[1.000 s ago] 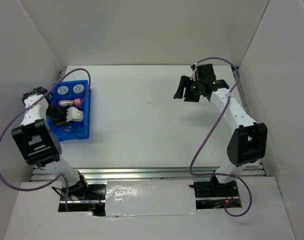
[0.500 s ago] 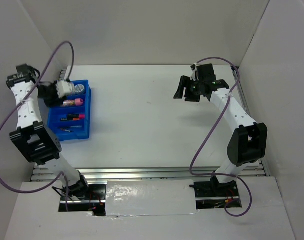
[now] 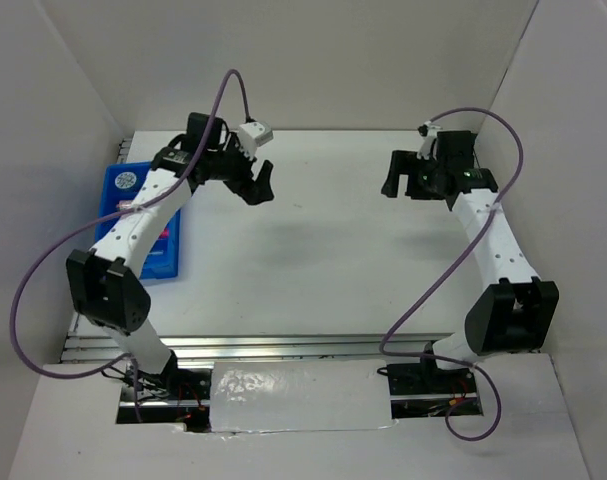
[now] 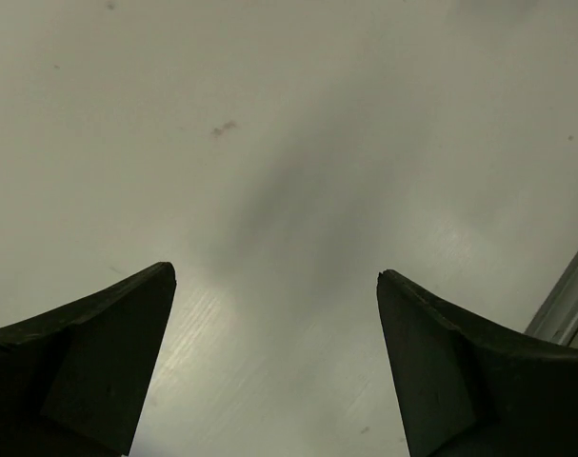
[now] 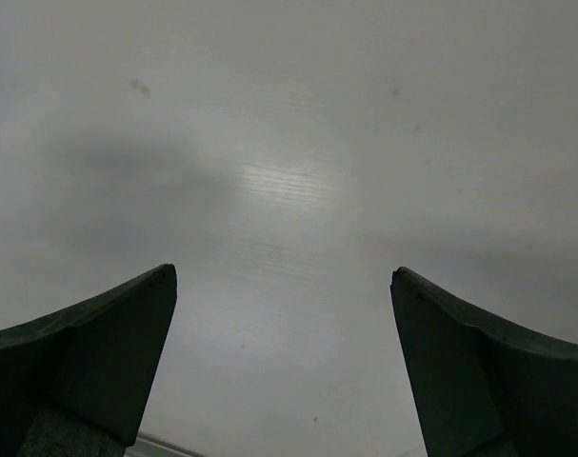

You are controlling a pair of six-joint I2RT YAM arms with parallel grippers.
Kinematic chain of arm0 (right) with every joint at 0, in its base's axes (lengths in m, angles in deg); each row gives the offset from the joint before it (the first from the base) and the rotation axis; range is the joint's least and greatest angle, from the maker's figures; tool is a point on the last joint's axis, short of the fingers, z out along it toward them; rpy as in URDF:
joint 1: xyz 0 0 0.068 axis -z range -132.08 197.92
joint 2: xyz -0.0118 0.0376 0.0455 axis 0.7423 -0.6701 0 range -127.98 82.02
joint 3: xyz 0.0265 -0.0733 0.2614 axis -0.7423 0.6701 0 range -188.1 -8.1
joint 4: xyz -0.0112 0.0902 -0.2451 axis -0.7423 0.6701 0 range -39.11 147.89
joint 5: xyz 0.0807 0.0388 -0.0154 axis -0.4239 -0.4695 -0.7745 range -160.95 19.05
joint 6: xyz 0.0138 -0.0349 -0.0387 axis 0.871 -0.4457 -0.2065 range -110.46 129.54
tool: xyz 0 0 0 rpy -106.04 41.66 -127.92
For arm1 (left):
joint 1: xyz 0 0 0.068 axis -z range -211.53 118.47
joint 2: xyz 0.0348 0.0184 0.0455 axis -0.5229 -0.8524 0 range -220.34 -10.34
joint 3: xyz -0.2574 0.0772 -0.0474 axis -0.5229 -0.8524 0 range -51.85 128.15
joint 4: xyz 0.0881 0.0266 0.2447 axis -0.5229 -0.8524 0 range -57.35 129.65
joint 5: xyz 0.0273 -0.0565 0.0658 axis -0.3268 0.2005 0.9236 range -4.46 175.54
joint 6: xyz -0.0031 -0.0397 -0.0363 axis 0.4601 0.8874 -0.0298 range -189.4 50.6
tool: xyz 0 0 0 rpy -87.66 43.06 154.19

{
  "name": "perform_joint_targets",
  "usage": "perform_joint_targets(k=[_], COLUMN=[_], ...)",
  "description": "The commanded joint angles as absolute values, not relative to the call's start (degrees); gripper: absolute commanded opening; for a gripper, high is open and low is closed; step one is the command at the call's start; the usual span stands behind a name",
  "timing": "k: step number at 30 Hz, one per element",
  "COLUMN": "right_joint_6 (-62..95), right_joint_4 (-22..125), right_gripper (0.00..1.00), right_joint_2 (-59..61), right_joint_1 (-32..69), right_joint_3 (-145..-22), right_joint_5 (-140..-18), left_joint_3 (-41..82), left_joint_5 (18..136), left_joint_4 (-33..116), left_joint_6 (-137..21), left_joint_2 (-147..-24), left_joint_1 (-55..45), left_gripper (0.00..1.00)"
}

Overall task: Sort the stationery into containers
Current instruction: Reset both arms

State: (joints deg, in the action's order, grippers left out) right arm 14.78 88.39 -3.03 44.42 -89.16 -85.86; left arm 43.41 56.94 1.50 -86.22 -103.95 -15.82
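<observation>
Arms both stretch out over the far half of the desk (image 3: 313, 250). The left arm leans from its base across the blue tray (image 3: 113, 172) at the desk's left edge. The left hand (image 3: 261, 186) is out past the tray above bare surface, fingers spread with nothing between them. The right hand (image 3: 395, 176) hangs at the far right, turned inward, fingers likewise spread and empty. In the tray, a patterned tape roll (image 3: 128, 180) and a pink item (image 3: 165, 236) show beside the arm.
</observation>
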Motion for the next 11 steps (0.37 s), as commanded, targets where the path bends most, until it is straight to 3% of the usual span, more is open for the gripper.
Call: perform_joint_targets(k=[1, 11], right_joint_6=[11.2, 11.5], right_joint_4=[89.5, 85.5], right_gripper=[1.00, 1.00], right_joint_2=[0.5, 5.6], right_joint_1=[47.1, 51.0], right_joint_3=[-84.8, -73.2], right_joint_5=[-84.3, -85.3], left_joint_3=[43.5, 28.4], left_joint_5=[59.4, 74.3], left_joint_4=[7.4, 20.4], left_joint_6=[-69.9, -65.0], left_joint_2=[-108.9, -105.7], left_joint_1=[-15.1, -13.6], left_gripper=[0.99, 0.99])
